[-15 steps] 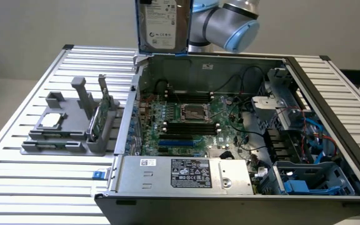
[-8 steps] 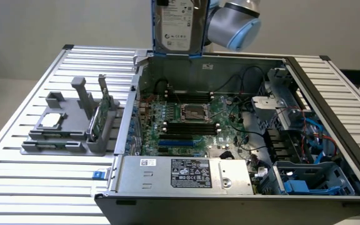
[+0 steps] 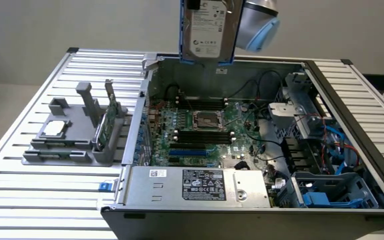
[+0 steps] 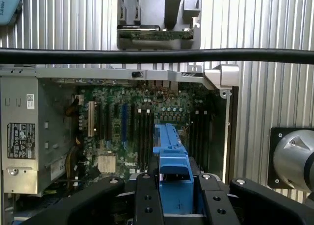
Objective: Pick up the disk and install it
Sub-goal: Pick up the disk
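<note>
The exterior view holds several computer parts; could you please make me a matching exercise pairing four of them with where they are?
1. disk
2. processor chip
3. green circuit card
4. power supply

A. lying flat on the grey holder
B. inside the case, at the edge nearest the camera
C. held aloft above the open case
D. standing upright in the grey holder

Pairs: 1-C, 2-A, 3-D, 4-B
</note>
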You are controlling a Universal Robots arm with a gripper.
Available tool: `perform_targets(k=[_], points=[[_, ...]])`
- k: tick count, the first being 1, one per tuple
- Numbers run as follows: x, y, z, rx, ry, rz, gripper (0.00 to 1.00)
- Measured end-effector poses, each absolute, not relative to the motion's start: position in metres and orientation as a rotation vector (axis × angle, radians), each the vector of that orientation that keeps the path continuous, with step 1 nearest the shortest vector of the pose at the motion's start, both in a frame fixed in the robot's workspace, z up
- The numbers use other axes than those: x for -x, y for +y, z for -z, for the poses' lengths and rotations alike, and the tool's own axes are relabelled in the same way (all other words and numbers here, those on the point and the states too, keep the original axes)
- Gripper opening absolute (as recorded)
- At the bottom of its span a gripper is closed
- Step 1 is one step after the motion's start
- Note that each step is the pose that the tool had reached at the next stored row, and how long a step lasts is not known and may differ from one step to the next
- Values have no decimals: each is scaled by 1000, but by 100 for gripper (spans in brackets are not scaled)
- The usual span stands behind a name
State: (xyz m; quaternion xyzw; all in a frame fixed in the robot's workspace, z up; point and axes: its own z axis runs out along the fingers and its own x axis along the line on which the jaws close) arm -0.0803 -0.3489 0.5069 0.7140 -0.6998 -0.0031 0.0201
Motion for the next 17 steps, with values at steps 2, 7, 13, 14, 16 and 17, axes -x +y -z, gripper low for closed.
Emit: perform_targets(k=[2, 7, 13, 14, 16, 17], points=[[74, -354, -507, -2215, -2171, 10, 33], [67, -370, -506, -2215, -2171, 10, 33], [57, -391, -504, -2215, -2171, 10, 33], [56, -395, -504, -2215, -2171, 10, 33], [52, -402, -504, -2215, -2171, 10, 33], [50, -405, -503, -2215, -2171, 10, 33]])
